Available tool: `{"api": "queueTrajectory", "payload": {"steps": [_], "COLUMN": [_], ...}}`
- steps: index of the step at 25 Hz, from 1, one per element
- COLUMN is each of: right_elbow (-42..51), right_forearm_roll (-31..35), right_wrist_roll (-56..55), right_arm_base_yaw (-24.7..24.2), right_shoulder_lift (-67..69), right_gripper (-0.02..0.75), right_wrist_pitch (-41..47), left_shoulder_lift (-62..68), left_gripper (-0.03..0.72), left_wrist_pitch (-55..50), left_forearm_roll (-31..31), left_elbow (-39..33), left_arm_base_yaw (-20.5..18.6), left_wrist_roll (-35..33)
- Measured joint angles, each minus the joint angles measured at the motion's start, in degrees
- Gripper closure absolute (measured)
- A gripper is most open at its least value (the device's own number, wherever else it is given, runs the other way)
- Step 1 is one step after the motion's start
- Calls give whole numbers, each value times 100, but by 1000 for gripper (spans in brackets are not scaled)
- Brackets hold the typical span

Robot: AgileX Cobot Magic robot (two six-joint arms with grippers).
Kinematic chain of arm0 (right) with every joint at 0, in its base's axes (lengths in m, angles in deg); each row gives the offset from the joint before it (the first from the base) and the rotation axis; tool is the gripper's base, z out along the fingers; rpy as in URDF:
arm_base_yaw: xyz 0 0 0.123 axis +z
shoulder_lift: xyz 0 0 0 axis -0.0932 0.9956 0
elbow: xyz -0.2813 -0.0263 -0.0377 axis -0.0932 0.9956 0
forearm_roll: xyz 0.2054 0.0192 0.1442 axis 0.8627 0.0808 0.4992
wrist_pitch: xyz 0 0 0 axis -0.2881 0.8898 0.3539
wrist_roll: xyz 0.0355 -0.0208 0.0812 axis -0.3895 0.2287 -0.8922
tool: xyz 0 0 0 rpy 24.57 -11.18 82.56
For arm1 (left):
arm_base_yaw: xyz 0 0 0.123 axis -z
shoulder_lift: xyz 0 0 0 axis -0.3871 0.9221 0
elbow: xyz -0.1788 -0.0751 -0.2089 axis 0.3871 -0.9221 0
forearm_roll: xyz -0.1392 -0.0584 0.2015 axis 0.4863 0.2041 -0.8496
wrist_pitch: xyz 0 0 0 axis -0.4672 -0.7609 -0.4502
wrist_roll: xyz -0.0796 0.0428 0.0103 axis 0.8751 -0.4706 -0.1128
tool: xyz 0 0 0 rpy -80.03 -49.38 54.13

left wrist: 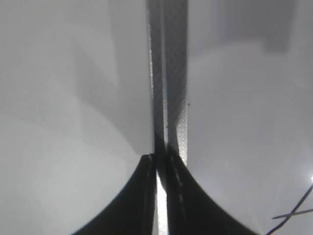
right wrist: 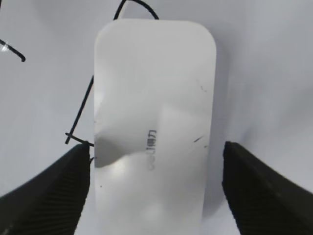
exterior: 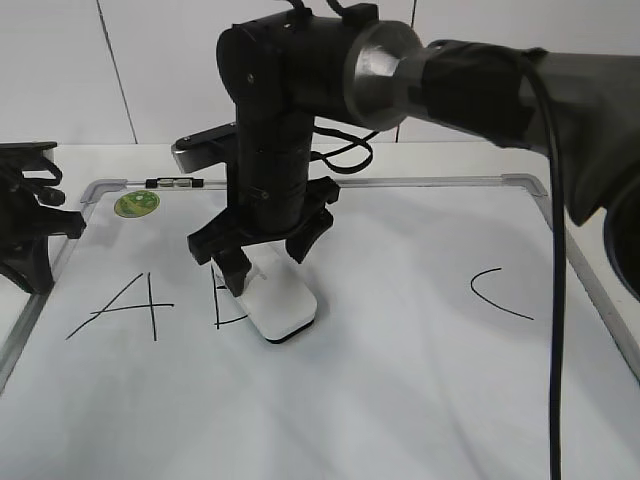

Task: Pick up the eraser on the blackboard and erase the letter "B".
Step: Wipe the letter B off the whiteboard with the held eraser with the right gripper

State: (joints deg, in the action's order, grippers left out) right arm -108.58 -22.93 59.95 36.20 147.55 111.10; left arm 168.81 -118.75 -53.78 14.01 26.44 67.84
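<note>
White board surface fills most of the scene: the blackboard [exterior: 420,400], really a dry-erase panel in a silver-grey frame, lies flat with a hand-drawn A [exterior: 125,305] at 9 o'clock and a C [exterior: 497,293] at 3 o'clock. Over its middle hangs the right arm, its gripper [exterior: 265,255] pointed down and spread, one finger [right wrist: 49,196] on each side of the eraser [exterior: 280,300] without touching it, seemingly lined up to close across its narrow width. That white block lies flat on the board over most of the letter "B" [exterior: 225,312], whose upright and lower curve peek out at its 9 o'clock edge. At the far left edge the left gripper [left wrist: 159,196] rests over the frame, fingers pressed together, apparently parked clear. A small green sticker [exterior: 137,204] sits at 11 o'clock.
</note>
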Motion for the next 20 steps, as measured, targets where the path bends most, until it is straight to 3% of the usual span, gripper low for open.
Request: {"api": "queueTrajectory", "payload": {"steps": [20], "right_elbow": [0], "right_forearm_roll": [187], "right_wrist_roll": [0], "right_arm_base_yaw": [0], "right_shoulder_lift": [124], "right_gripper": [70], "right_wrist_pitch": [-14], "left_shoulder_lift": [0], "left_gripper": [666], "left_wrist_pitch": [0], "left_forearm_roll": [0], "left_elbow": [0], "left_arm_base_yaw": [0], "left_wrist_roll": [-13]}}
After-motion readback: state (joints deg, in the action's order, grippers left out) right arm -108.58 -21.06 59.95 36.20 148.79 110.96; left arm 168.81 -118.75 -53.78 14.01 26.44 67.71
